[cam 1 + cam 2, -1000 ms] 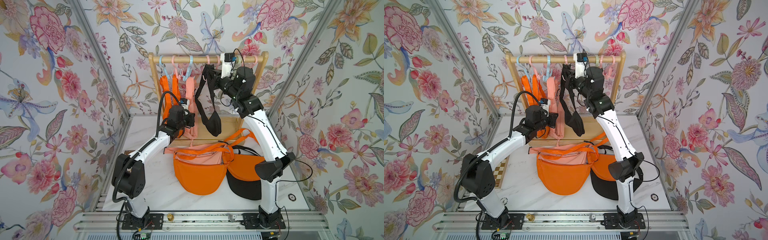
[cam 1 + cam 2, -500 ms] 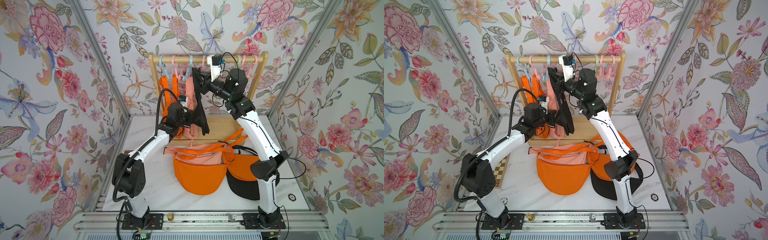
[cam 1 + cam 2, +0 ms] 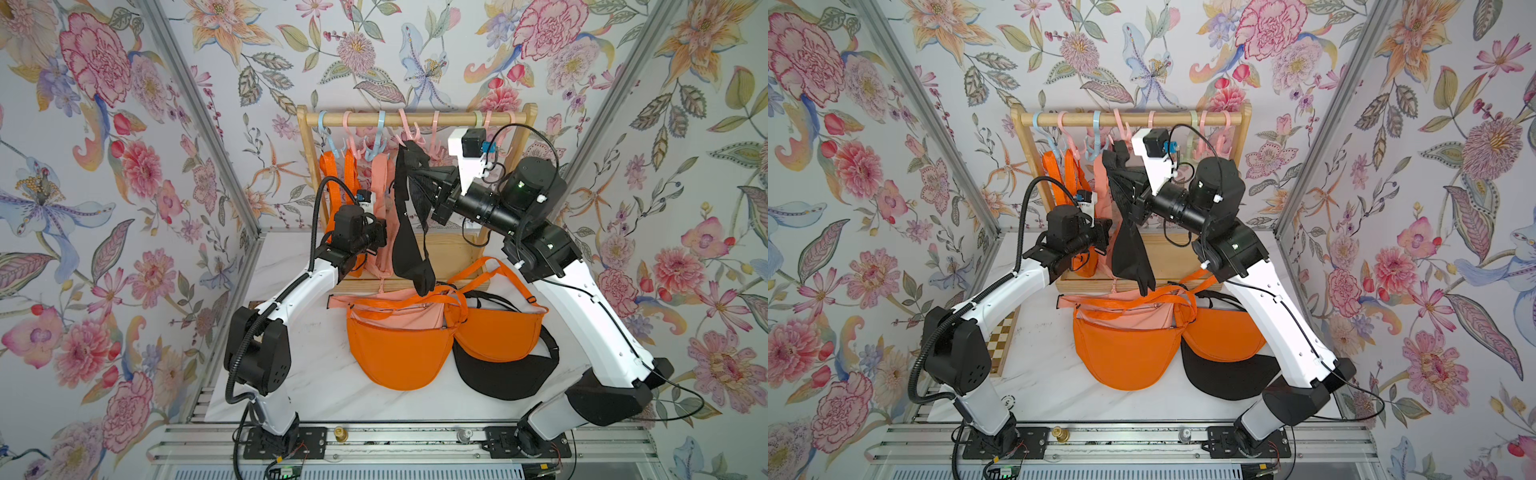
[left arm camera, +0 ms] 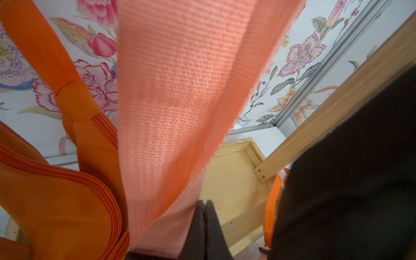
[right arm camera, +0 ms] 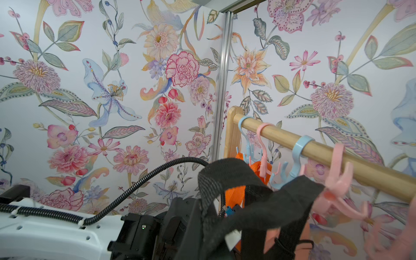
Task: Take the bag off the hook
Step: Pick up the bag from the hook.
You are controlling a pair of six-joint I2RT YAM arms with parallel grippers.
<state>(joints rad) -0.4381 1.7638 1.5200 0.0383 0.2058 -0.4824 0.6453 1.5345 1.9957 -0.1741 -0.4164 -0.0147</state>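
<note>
- The right gripper (image 3: 432, 194) is clamped on the upper part of the black bag (image 3: 409, 245). The bag hangs from it in front of the rail (image 3: 415, 119), with its lower tip just above the orange bag (image 3: 399, 353) lying below.
- The top of the bag's strap sits right at the prongs of the pink hook (image 3: 405, 132). (In the right wrist view the webbing lies against the hook (image 5: 340, 180); I cannot tell whether it is clear of the prong.)
- A sideways pull could catch the loop on a prong. That would drag the hook along the rail instead of freeing the bag.
- The grip is on soft fabric, so a snag could tug the bag out of the jaws.
- The left gripper (image 4: 204, 209) has its fingers pressed together beside the salmon strap (image 4: 180, 112). Whether it nips that strap is unclear. If it does, a move of that arm could swing the strap into the black bag.
</note>
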